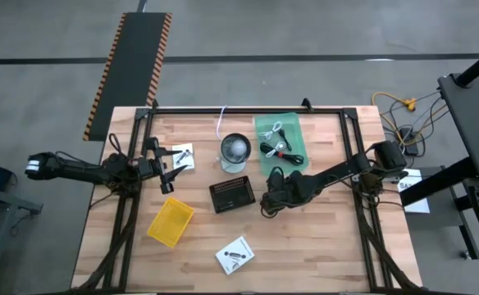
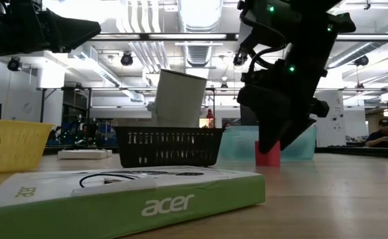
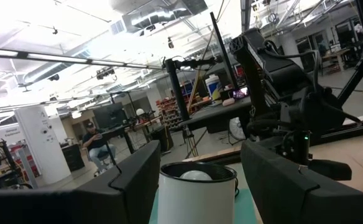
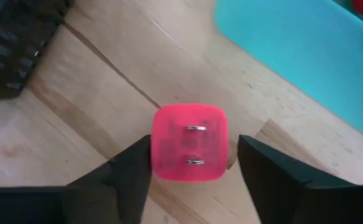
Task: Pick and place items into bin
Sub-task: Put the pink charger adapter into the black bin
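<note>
One item being dealt with: tiny red cube [image 4: 188, 143], on bare wood just right of centre in the high view, between black basket [image 1: 231, 195] and teal tray [image 1: 293, 127]. Right gripper [image 4: 192, 163] down over it, fingers straddling, one touching or nearly so, a sliver of gap at the other; not yet clamped. Grasp step, probably. Next: close squarely on the flat sides, lift straight up, carry left to the basket, likely the bin. Left gripper [image 1: 170, 172] waiting mid-left, fingers wide, holding nothing.

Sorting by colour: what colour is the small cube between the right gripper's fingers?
Pinkish red cube, clearest in the right wrist view.
</note>
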